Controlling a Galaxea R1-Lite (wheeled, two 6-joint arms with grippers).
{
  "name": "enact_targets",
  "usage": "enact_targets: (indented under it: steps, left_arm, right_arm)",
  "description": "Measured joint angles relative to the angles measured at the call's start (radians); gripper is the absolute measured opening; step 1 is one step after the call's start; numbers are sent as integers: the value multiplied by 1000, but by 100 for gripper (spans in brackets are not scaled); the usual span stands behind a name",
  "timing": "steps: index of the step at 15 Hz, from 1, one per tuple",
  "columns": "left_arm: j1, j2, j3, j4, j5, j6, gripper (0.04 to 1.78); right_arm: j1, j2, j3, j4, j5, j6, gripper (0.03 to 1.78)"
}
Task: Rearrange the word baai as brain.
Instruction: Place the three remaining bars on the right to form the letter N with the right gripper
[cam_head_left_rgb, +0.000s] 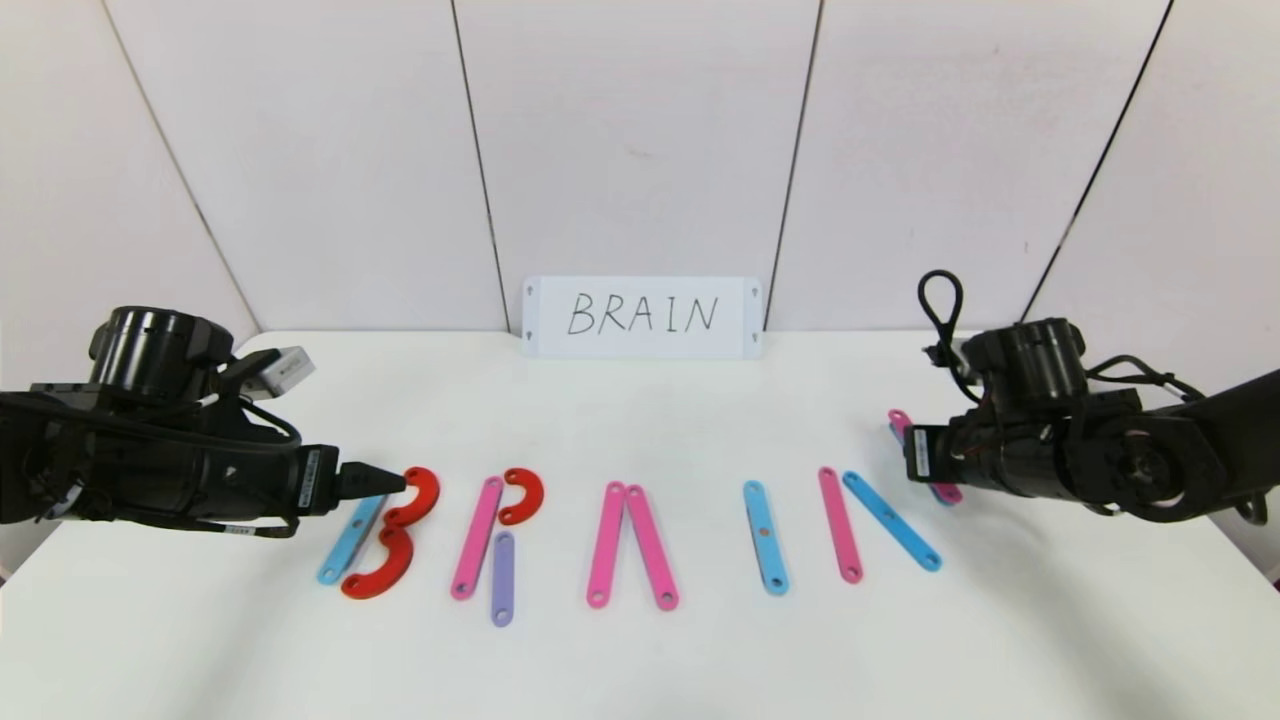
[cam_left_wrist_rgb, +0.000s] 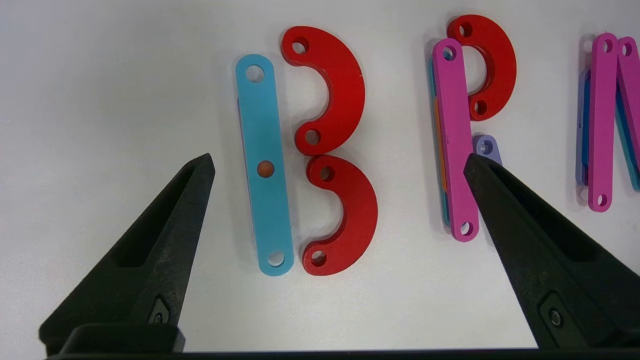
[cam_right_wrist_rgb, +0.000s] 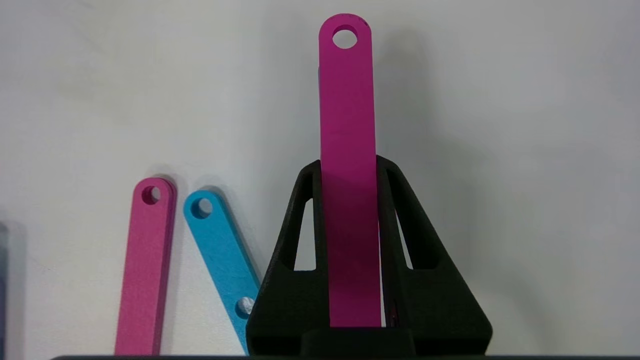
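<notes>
The flat plastic pieces lie in a row on the white table. A light-blue bar (cam_head_left_rgb: 350, 540) and two red hooks (cam_head_left_rgb: 418, 495) form a B. My left gripper (cam_head_left_rgb: 395, 483) hovers over them, open and empty, with the lower hook (cam_left_wrist_rgb: 345, 220) between its fingers (cam_left_wrist_rgb: 190, 200). A pink bar (cam_head_left_rgb: 477, 538), a red hook (cam_head_left_rgb: 522, 495) and a purple bar (cam_head_left_rgb: 503, 578) follow, then two pink bars (cam_head_left_rgb: 628, 545), then a light-blue bar (cam_head_left_rgb: 765, 537). My right gripper (cam_right_wrist_rgb: 348, 165) is shut on a pink bar (cam_right_wrist_rgb: 347, 100), just right of a pink bar (cam_head_left_rgb: 840, 525) and a slanted blue bar (cam_head_left_rgb: 890, 520).
A white card (cam_head_left_rgb: 640, 316) with handwritten "BRAIN" leans against the back wall. The table's front strip below the letters is bare, and the right arm's body (cam_head_left_rgb: 1050, 440) stands over the table's right side.
</notes>
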Motion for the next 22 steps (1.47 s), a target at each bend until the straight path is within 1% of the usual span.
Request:
enact_targets:
  steps: [2, 7, 11, 14, 15, 18, 22]
  left_arm:
    - [0, 0, 0, 0, 0, 0, 174]
    - [0, 1, 0, 0, 1, 0, 174]
    - [1, 1, 0, 0, 1, -1, 174]
    - [0, 1, 0, 0, 2, -1, 174]
    - [0, 1, 0, 0, 2, -1, 174]
    - [0, 0, 0, 0, 2, -1, 174]
    - [0, -1, 0, 0, 1, -1, 174]
  right_arm:
    - [-11, -4, 50, -52, 2, -1, 30]
    - [-11, -4, 94, -58, 6, 3, 30]
    - [10, 0, 128, -62, 2, 6, 30]
    - [23, 11, 148, -111, 0, 9, 30]
    - [27, 14, 152, -120, 1, 20, 30]
    - [40, 14, 159, -121, 1, 40, 30]
    - [44, 8, 167, -119, -4, 46, 30]
